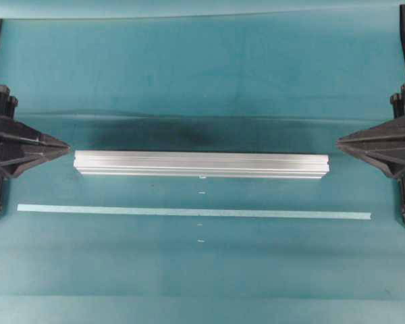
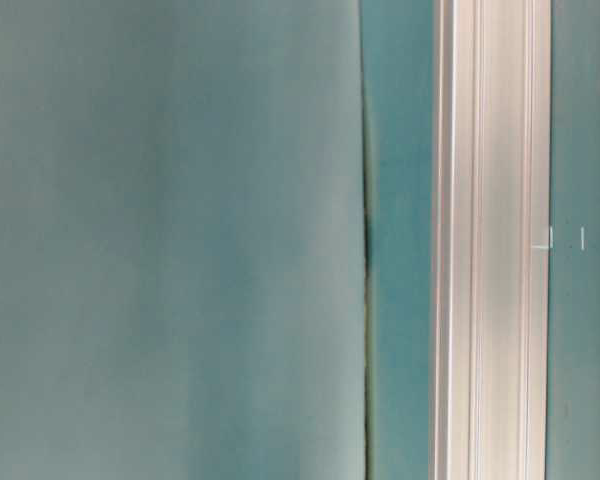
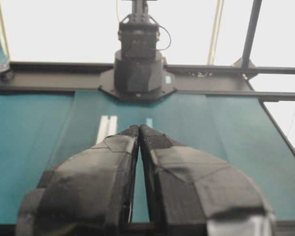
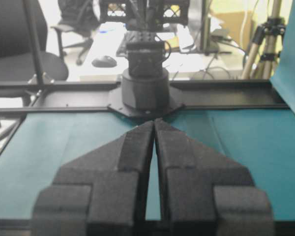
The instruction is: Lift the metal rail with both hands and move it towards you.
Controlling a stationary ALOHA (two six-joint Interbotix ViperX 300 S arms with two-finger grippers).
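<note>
Nothing of the task is done, as far as I can judge. The long silver grooved aluminium rail (image 1: pixel 201 165) lies flat on the teal mat (image 1: pixel 202 81), dead centre of the overhead view, running 9 to 3 o'clock. Nobody touches it.

My left gripper, the black pointed one with padded fingers (image 1: pixel 62 144), sits at 9 o'clock of the rail, its tip just beside the rail's left end and apart from it. In the left wrist view the fingers (image 3: pixel 113 162) are pressed together at the tips and carry nothing. My right gripper, same black build (image 1: pixel 341 142), sits at 3 o'clock, near the right end but not touching. In the right wrist view its fingers (image 4: pixel 132 147) are likewise closed tip to tip on nothing.

A thin pale-blue tape strip (image 1: pixel 189 212) runs parallel to the rail at its 6 o'clock side, clearly apart from it. I'd guess that's the line to bring the rail towards. A few tiny white marks (image 1: pixel 201 193) sit between and below.

The table-level view shows only the rail (image 2: pixel 490 240) resting on the mat, with a seam in the mat (image 2: pixel 366 240) alongside.

What's left, by my reckoning: open both, reach in to the two ends, clamp, lift level, pull towards 6 o'clock, set down. So all of it.
</note>
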